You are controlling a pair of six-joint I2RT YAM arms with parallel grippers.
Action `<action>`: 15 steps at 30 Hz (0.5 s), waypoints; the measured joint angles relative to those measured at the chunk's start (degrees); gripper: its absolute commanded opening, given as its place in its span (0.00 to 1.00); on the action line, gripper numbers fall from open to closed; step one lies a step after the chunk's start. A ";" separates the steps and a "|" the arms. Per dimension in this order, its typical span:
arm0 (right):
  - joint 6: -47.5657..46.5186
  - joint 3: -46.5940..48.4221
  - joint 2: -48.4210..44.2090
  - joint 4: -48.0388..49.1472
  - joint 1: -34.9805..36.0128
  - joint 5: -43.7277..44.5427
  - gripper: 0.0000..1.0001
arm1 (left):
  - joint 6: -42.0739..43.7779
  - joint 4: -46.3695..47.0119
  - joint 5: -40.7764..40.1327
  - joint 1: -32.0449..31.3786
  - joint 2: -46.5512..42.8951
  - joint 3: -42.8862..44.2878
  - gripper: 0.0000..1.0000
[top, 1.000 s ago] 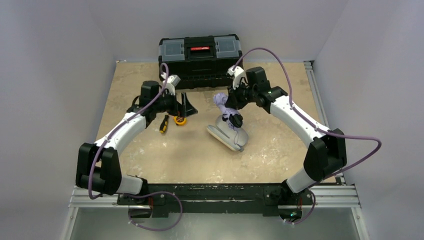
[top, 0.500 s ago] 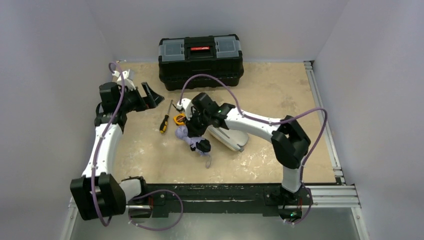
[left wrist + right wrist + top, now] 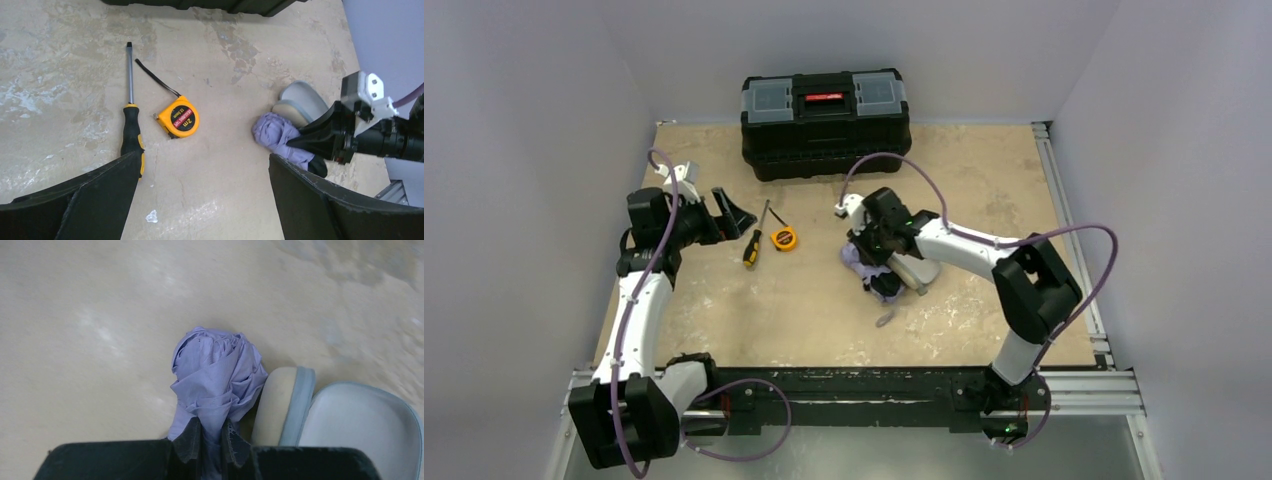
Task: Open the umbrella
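Viewing from above: pinching the bundled lavender umbrella in the right gripper, mid-table, against the pale case. Holding the left gripper spread wide, just left of the screwdriver and tape measure, near the toolbox.

Looking through the left wrist: framing screwdriver and tape measure between parted fingers, umbrella off right.

Looking through the right wrist: clamping both fingers on crumpled fabric, bundle touching the open case.
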 measured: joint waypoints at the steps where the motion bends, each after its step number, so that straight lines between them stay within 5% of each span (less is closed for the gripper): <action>1: -1.36 -1.75 -1.27 0.37 -2.19 -0.07 0.00 | 0.00 0.22 0.28 0.00 0.39 0.00 1.00; 15: -27.12 -4.81 -3.48 -0.42 -32.54 -4.76 0.00 | 2.27 1.49 2.75 -0.22 10.49 6.10 1.00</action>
